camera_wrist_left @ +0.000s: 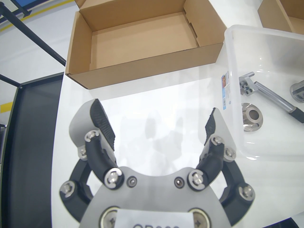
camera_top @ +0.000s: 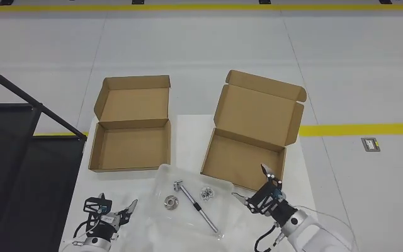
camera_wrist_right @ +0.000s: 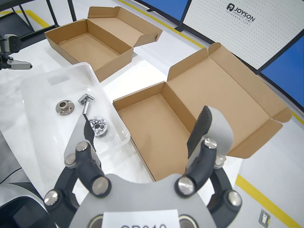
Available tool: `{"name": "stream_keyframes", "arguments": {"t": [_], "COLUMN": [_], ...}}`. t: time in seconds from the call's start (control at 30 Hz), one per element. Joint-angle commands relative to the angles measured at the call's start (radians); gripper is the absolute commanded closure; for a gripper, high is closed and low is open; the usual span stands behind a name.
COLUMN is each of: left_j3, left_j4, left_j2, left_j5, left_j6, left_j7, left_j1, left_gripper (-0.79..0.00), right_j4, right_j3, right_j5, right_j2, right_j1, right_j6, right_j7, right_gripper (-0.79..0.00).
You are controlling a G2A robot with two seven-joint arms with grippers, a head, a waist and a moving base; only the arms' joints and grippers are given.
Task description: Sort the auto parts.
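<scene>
**A:** How do the claws stand?

**B:** Both are released, with their jaws wide apart and nothing between them. In the top view the left claw [camera_top: 115,208] hovers over the bench [camera_top: 186,137] at the lower left. The right claw [camera_top: 252,184] sits at the lower right, over the near edge of the right box [camera_top: 242,160].

**A:** And the parts?

**B:** All three lie in the clear tray [camera_top: 165,171], low in the middle of the frame between the two claws. The toothed wheel [camera_top: 206,193] lies at the tray's right side, just beside the right claw. The disc [camera_top: 170,202] is at the tray's left side, nearer the left claw. The rod [camera_top: 195,205] lies between them.

**A:** Which way does the rod lie?

**B:** It runs diagonally, with its block head at the upper left and its shaft running to the lower right. I judge that a claw would have to close across that line, not along it.

**A:** Whose move is it?

**B:** Probably the right arm's, since the wheel lies closest to it. The right box is empty and adjoins the tray. The left box [camera_top: 129,148], at the upper left, is empty too.
</scene>
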Motion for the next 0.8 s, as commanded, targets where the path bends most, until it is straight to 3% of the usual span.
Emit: {"name": "stream_keyframes", "arguments": {"t": [0.0,0.2,0.33,0.77], "left_j3": [0.0,0.0,0.0,0.0], "left_j4": [0.0,0.0,0.0,0.0], "left_j2": [0.0,0.0,0.0,0.0], "left_j5": [0.0,0.0,0.0,0.0], "left_j6": [0.0,0.0,0.0,0.0], "left_j7": [0.0,0.0,0.0,0.0], "left_j1": [0.0,0.0,0.0,0.0], "left_gripper": [-0.785,-0.785,-0.785,-0.785], "right_j4": [0.017,0.134,0.229,0.218], "right_j3": [-0.03,-0.182,-0.286,-0.305], "right_j5": [0.021,0.085,0.157,0.143], "right_j2": [-0.002,-0.018,-0.034,-0.036], "right_j1": [0.057,0.249,0.373,0.373], "right_j6": [-0.052,-0.2,-0.261,-0.258], "right_j7": [0.061,0.253,0.489,0.477], "right_gripper": [-0.785,-0.785,-0.785,-0.785]}}
